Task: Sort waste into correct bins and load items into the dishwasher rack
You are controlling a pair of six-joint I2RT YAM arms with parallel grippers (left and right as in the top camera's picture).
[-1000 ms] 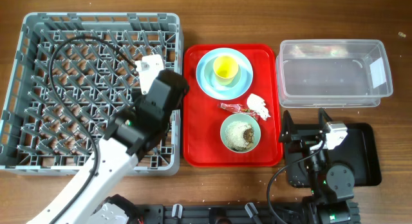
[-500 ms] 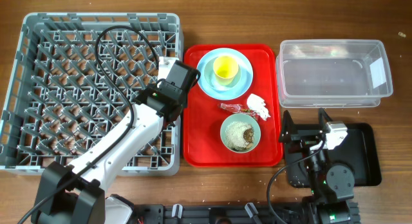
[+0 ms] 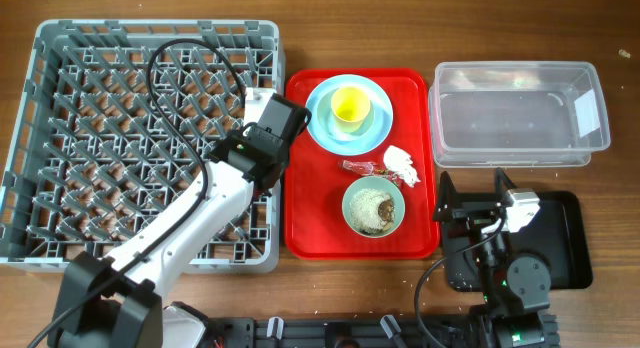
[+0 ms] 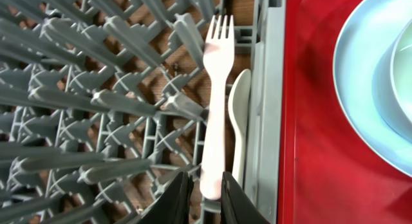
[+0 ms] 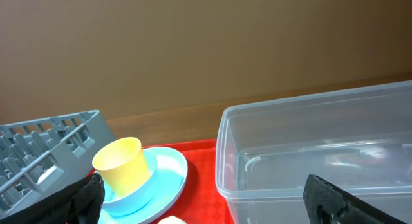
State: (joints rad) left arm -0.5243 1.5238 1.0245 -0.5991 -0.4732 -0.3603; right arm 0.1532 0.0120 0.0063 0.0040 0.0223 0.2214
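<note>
A white fork (image 4: 217,89) lies flat in the grey dishwasher rack (image 3: 60,48) along its right wall, with a white spoon (image 4: 239,121) beside it. My left gripper (image 4: 205,188) straddles the fork's handle end, jaws slightly open with a thin gap on the left side. The pale blue plate (image 3: 320,123) carries a yellow cup (image 3: 350,106). A mint bowl (image 3: 373,208) holds brown food scraps. A red wrapper (image 3: 362,167) and a white tissue (image 3: 402,163) lie between them. My right gripper (image 5: 206,205) stands wide open and holds nothing, facing the clear tub (image 3: 517,113).
Plate, bowl and waste all sit on a flat red tray (image 3: 310,238) between the rack and the tub. A black tray (image 3: 565,238) lies under the right arm at the front right. Bare wooden table surrounds everything.
A second ago the left arm reached over the rack's middle right; it has since swung to the rack's right edge and has moved down over the last half second. The right arm has not moved.
</note>
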